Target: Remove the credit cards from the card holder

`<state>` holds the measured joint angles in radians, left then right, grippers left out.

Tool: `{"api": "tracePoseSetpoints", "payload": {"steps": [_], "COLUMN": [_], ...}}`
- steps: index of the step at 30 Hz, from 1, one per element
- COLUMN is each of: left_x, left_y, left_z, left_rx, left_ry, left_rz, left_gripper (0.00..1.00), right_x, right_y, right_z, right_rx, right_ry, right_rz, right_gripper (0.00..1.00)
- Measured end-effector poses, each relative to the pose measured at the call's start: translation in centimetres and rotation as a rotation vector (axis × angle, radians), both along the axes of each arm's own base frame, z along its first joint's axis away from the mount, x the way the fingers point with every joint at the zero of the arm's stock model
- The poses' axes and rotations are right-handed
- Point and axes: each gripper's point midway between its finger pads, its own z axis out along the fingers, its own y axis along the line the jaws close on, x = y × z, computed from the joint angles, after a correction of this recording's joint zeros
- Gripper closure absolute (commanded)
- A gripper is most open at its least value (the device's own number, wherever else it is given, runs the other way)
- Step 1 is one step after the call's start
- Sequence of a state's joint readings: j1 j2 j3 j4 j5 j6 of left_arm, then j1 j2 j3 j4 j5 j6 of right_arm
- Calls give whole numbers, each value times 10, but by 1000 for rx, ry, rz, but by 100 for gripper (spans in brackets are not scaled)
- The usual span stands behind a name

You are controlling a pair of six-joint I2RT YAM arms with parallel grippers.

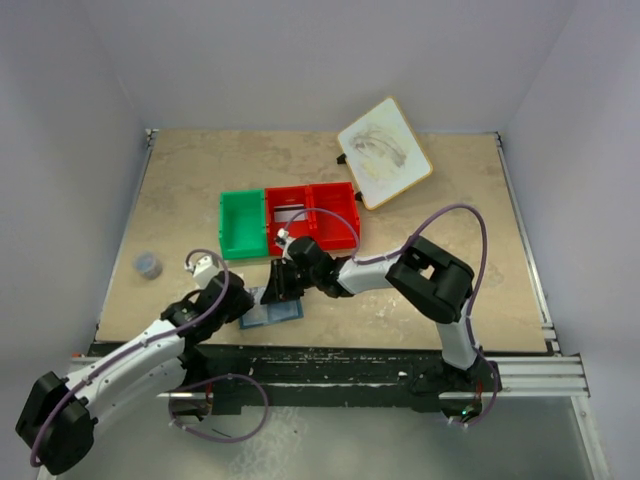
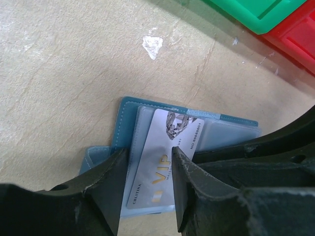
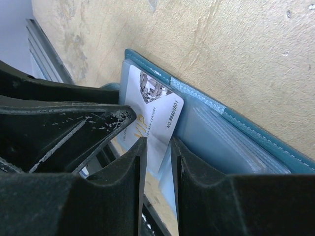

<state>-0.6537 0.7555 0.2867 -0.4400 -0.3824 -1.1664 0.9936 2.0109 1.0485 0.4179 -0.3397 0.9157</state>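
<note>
The blue card holder [image 1: 284, 314] lies open on the table near the front edge. It also shows in the left wrist view [image 2: 129, 115] and the right wrist view [image 3: 246, 123]. A white VIP credit card [image 2: 162, 147] lies askew on its pale left panel, also in the right wrist view [image 3: 157, 105]. My left gripper [image 2: 147, 172] is open, its fingers straddling the card's near end. My right gripper [image 3: 157, 162] stands over the holder with a narrow gap between its jaws; the card's corner and a clear sleeve edge show in that gap. From above, the left gripper [image 1: 248, 298] and right gripper [image 1: 278, 285] meet over the holder.
A red bin [image 1: 335, 190] behind the holder has a grey-white card with a dark stripe [image 1: 290, 213] in it. A green bin [image 1: 243, 198] stands beside it on the left. A white wood-rimmed board [image 1: 384, 152] lies at the back right. A small grey object [image 1: 149, 265] sits at the left.
</note>
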Motion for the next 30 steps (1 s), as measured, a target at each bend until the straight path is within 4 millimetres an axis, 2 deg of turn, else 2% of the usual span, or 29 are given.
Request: {"api": "tracePoseSetpoints", "payload": {"steps": [9, 12, 14, 19, 24, 30], "left_x": [1, 8, 10, 10, 1, 4], "left_y": [15, 11, 6, -6, -4, -7], "left_z": [22, 34, 36, 24, 1, -1], "left_rx": [17, 6, -8, -42, -26, -45], "left_ry": [-60, -86, -90, -65, -16, -44], "left_rz": [52, 48, 37, -1, -11, -13], "left_gripper": [62, 62, 62, 62, 62, 62], "right_x": [0, 0, 0, 0, 0, 0], "right_y": [-1, -1, -1, -1, -1, -2], "right_z": [0, 0, 0, -1, -1, -2], "right_rx": [1, 0, -1, -5, -5, -6], "right_ry": [1, 4, 7, 14, 15, 16], "right_rz": [-1, -3, -8, -18, -21, -24], "right_gripper": [69, 69, 69, 69, 69, 69]}}
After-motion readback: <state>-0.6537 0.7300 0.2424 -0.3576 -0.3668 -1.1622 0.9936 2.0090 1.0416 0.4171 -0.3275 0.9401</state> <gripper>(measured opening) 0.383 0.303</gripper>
